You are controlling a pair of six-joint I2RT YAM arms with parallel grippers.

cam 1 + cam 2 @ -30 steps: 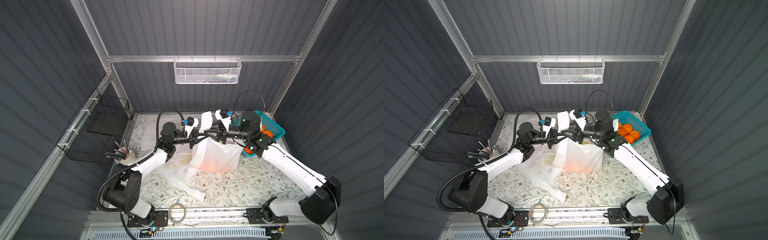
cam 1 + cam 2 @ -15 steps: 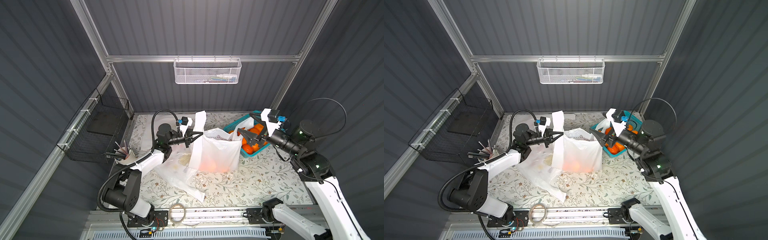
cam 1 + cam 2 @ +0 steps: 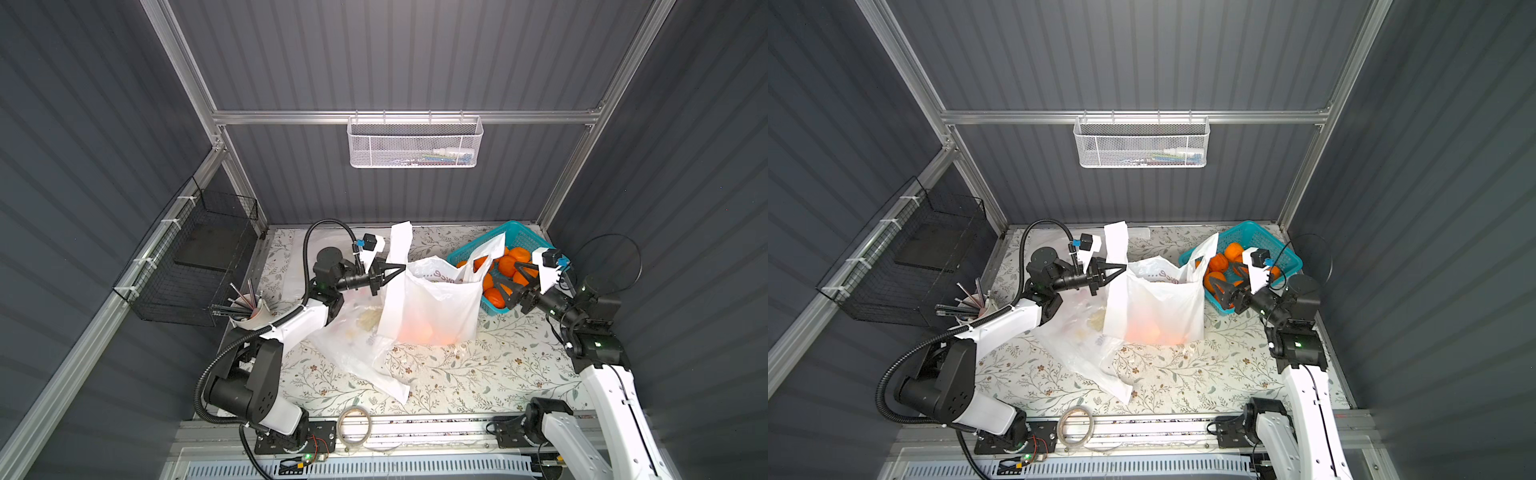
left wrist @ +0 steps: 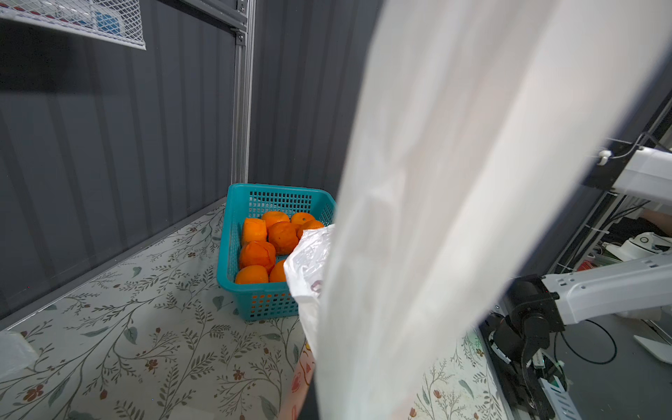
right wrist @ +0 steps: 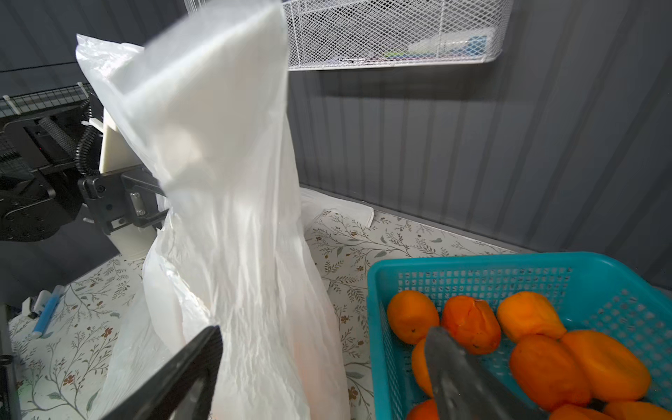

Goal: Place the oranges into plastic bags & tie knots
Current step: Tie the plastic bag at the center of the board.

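- My left gripper (image 3: 398, 268) is pressed shut on one handle strip (image 3: 400, 245) of the standing bag (image 3: 432, 307). I hold that strip raised so the thin plastic stands upright with its mouth gaping.
- In my left wrist view the same strip (image 4: 454, 182) hangs across most of the picture, so I can see the pinch itself only from above.
- The other handle (image 3: 487, 252) is free. It leans over the near corner of the teal basket (image 3: 521, 232), and with nothing lifting it that side of the mouth sags.
- My right gripper (image 3: 506, 275) has its fingers spread wide with nothing between them. It hovers well above the oranges (image 3: 509, 264) in the basket, placed, I judge, to come down on one.
- An orange glow shows through the bottom of the standing bag, so some fruit is already inside; how many, I cannot tell.
- Plenty of oranges lie in the basket and no knot is tied, so I judge the filling only partway.
- A second bag (image 3: 357, 347) lies flat on the flowered cloth (image 3: 478, 374) beneath my left arm, unfilled.
- The draped free handle is close to my right fingers and could snag as I reach.
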